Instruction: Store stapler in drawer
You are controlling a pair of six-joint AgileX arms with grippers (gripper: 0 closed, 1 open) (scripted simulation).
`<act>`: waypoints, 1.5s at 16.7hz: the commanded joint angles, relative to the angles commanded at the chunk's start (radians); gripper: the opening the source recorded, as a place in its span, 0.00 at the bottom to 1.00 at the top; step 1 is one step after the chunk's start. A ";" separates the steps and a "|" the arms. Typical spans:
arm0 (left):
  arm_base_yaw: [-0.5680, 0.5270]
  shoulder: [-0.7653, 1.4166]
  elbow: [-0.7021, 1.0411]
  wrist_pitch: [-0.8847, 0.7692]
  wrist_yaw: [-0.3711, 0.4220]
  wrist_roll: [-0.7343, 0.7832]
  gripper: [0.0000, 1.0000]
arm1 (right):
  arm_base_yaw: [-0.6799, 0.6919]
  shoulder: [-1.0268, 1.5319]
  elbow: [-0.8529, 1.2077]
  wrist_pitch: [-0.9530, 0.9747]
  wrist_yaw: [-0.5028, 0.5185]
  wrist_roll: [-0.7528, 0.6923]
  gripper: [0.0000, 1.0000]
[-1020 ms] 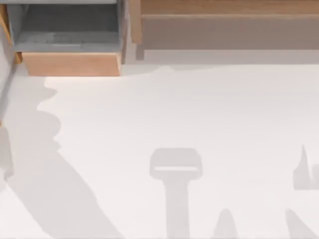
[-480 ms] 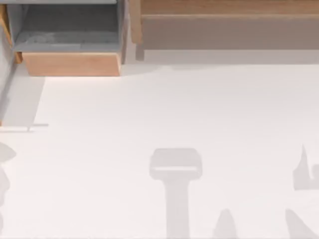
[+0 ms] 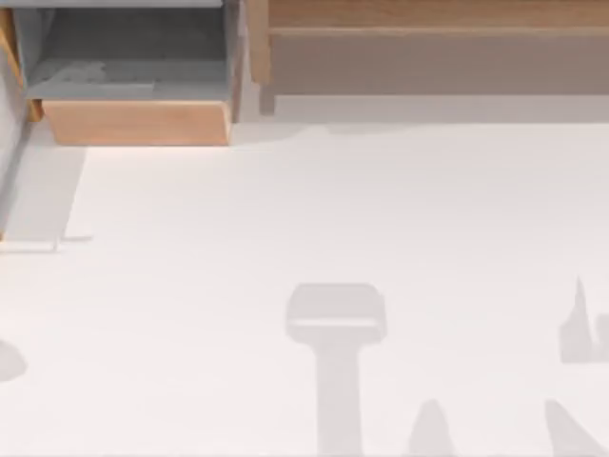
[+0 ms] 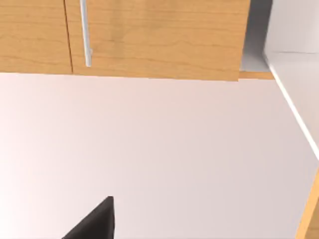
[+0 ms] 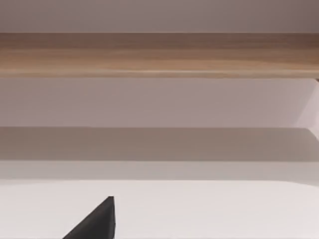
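- The drawer (image 3: pixel 133 122) stands pulled open at the far left corner of the white worktop (image 3: pixel 285 209), its grey inside bare to the camera above and its tan front panel facing the arms.
- Where the stapler lies cannot be told from these pictures; a pale patch on the drawer's grey floor is too vague to name.
- The left pincer (image 4: pixel 94 224) appears as a dark wedge at the edge of its own wrist view, held above the worktop and aimed at a wooden cabinet door (image 4: pixel 149 40); whether it is apart or together cannot be told.
- The right pincer (image 5: pixel 94 224) appears the same way in its wrist view, facing a wooden ledge (image 5: pixel 159 55); its state cannot be told either.
- Judged from the task, the stapler should handle as a light, stiff bar with a glossy and likely slippery skin; the safest hold would be across its narrow width at mid-length, with the rounded ends left free.
- The top view gives the drawer's open inside and grey arm shadows (image 3: pixel 335 314) on the worktop.
- The left wrist view adds a slim metal handle (image 4: pixel 85 35) on the cabinet door, and the right wrist view adds the shaded recess under the ledge.
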 joint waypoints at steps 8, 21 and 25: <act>-0.076 0.089 -0.093 0.135 0.082 0.059 1.00 | 0.000 0.000 0.000 0.000 0.000 0.000 1.00; -0.136 0.120 -0.015 0.089 0.022 0.057 0.92 | 0.000 0.000 0.000 0.000 0.000 0.000 1.00; -0.136 0.120 -0.015 0.089 0.022 0.057 0.62 | 0.000 0.000 0.000 0.000 0.000 0.000 1.00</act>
